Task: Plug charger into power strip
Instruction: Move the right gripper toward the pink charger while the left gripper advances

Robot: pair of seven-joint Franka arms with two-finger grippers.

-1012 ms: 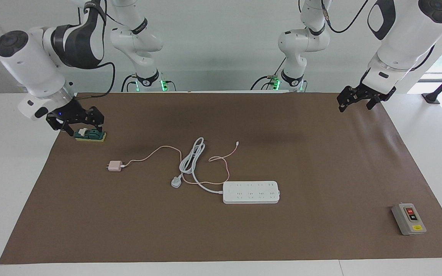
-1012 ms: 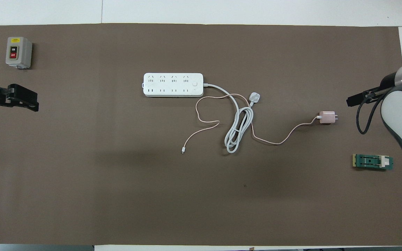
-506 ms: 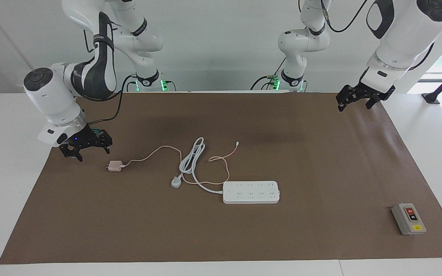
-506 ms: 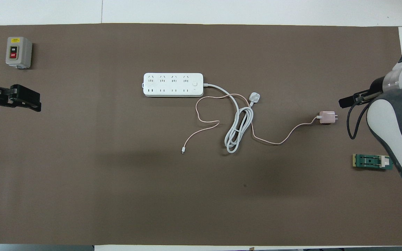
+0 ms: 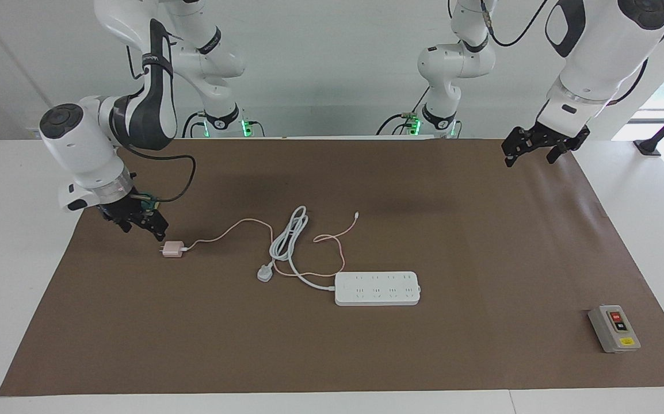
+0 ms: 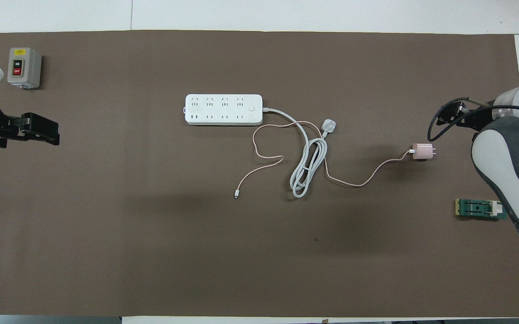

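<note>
We see the power strip (image 6: 223, 109) mid-mat, its thick white cord (image 6: 306, 166) coiled nearer us. The charger (image 6: 422, 151) lies toward our right arm's end, just beside the right gripper (image 6: 443, 119). The left gripper (image 6: 39, 133) hangs near a grey switch box (image 6: 24, 67).

Grey switch box (image 6: 24, 67), upper left of overhead frame: black button on top, red button below it, white lettering on both, the red one's reading OFF. Yellow label strip on same box, print illegible. Same box (image 5: 614, 328) at lower right of facing frame: no legible characters. Nothing else bears readable text, brand or number.
</note>
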